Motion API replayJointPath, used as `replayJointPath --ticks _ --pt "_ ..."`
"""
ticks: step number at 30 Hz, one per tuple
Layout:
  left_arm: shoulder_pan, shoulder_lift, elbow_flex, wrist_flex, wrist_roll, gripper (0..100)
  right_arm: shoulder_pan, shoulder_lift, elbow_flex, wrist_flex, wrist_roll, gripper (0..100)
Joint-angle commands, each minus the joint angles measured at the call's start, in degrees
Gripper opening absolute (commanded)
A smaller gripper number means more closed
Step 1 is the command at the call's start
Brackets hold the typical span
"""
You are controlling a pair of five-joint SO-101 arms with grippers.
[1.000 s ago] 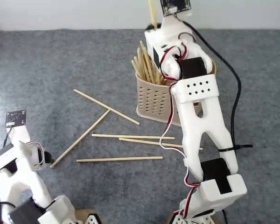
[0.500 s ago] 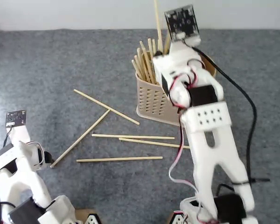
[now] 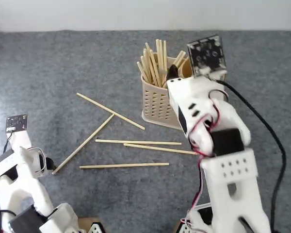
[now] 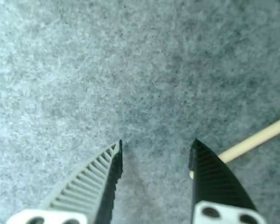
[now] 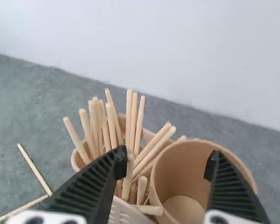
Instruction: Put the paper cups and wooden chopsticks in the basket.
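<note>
A beige slotted basket stands at the table's middle back with a bunch of wooden chopsticks upright in it. A paper cup sits inside the basket beside those chopsticks. My right gripper hovers open just above the basket, nothing between its fingers. Several loose chopsticks lie on the grey mat left of and in front of the basket. My left gripper stands open low over the mat at the front left, with the end of one chopstick beside one finger.
The grey mat covers the table up to a white wall at the back. The right arm's white body spans the front right. The left arm sits at the front left corner.
The right arm drew back toward the front. The chopstick it held upright above the basket now stands in the basket, and its gripper is open. The left arm has not moved.
</note>
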Motion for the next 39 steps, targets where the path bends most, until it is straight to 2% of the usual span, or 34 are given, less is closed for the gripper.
replayJointPath --ticks 1,5,7,12,15,18,23,30,36,39 --pt "-0.18 -2.02 -0.04 -0.79 0.09 23 0.48 -6.02 -0.35 4.79 -0.26 28.4" --pt "-0.18 -2.02 -0.04 -0.79 0.09 23 0.84 -10.59 -0.35 14.46 -0.18 28.3" --pt "-0.18 -2.02 -0.04 -0.79 0.09 23 0.92 -12.35 -0.35 19.74 -0.18 24.9" --pt "0.00 -2.46 -0.22 -0.70 0.09 23 0.92 -15.16 -0.35 29.23 -0.09 0.0" --pt "3.08 -2.46 -0.31 -0.44 0.09 23 1.01 -15.78 -0.26 35.03 -0.26 4.2" --pt "5.80 -2.55 -0.57 -0.44 0.09 23 1.45 -15.78 -0.18 39.34 -0.26 0.6" --pt "11.16 -2.55 -3.38 0.09 -0.18 23 8.75 -16.48 1.49 42.51 -0.44 1.3" --pt "23.47 -2.55 -14.11 13.27 -0.35 23 17.10 -25.27 10.29 42.07 -0.26 1.3" --pt "28.31 -2.55 -28.79 26.11 -0.53 23 19.47 -33.63 16.88 38.73 -0.26 1.3" --pt "31.38 -2.55 -34.07 30.86 -4.66 23 22.11 -35.21 17.85 37.67 -0.26 1.3"
